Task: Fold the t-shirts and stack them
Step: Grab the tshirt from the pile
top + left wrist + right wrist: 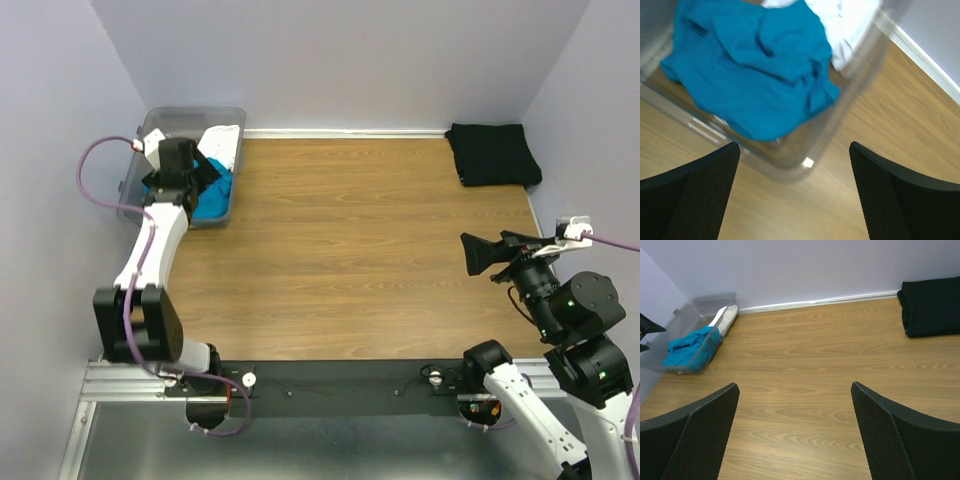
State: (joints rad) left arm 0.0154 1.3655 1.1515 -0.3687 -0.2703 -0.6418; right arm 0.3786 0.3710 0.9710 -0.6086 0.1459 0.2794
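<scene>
Fig. 1. State of my two arms at the moment recorded. My left gripper (794, 147) hung above the near wall of the clear tub (190, 118) at the far left corner of the table (350, 250), its jaws spread wide and holding nothing; my right gripper (794, 386) hovered over bare wood near the right edge, likewise wide open and empty.

The teal t-shirt (755, 75) lay crumpled in the tub, just below and ahead of my left fingers, not touched by them; the white t-shirt (845, 25) lay bunched beside it at the tub's far end, partly draped up the wall. The black t-shirt (492, 153) rested at the far right corner of the table as a neat flat rectangle, well apart from the tub.

I judged the task roughly a third complete: the black shirt appeared folded and placed as the base of the stack; the teal and white shirts remained to be lifted out, folded and stacked; the teal one looked to be next.
</scene>
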